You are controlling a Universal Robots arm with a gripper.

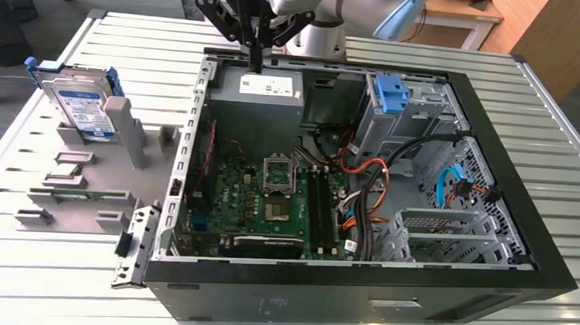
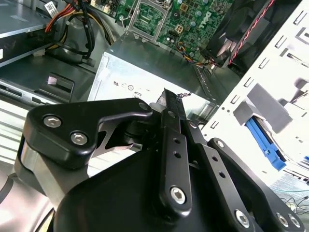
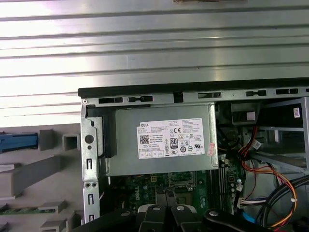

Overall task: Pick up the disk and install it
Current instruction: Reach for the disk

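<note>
The disk (image 1: pixel 79 105), a silver-grey drive with a white-and-blue label in a blue bracket, stands on edge in the grey holder (image 1: pixel 122 135) at the exterior view's left, outside the open computer case (image 1: pixel 363 282). My gripper (image 1: pixel 256 62) hangs over the grey power supply (image 1: pixel 258 94) at the case's far side, well to the right of the disk in that view. Its two black fingers (image 2: pixel 172 113) are pressed together with nothing between them. In the first wrist view the power supply (image 3: pixel 164 140) lies below the gripper and the disk's blue bracket (image 3: pixel 17 141) shows at the picture's edge.
Inside the case lie a green motherboard (image 1: pixel 273 195), orange and black cables (image 1: pixel 369 178), a metal drive cage (image 1: pixel 412 113) with a bare blue bracket (image 1: pixel 390 93), and case walls all round. A small green circuit strip (image 1: pixel 75 194) rests in the holder. The slatted metal table (image 1: pixel 56 269) carries everything.
</note>
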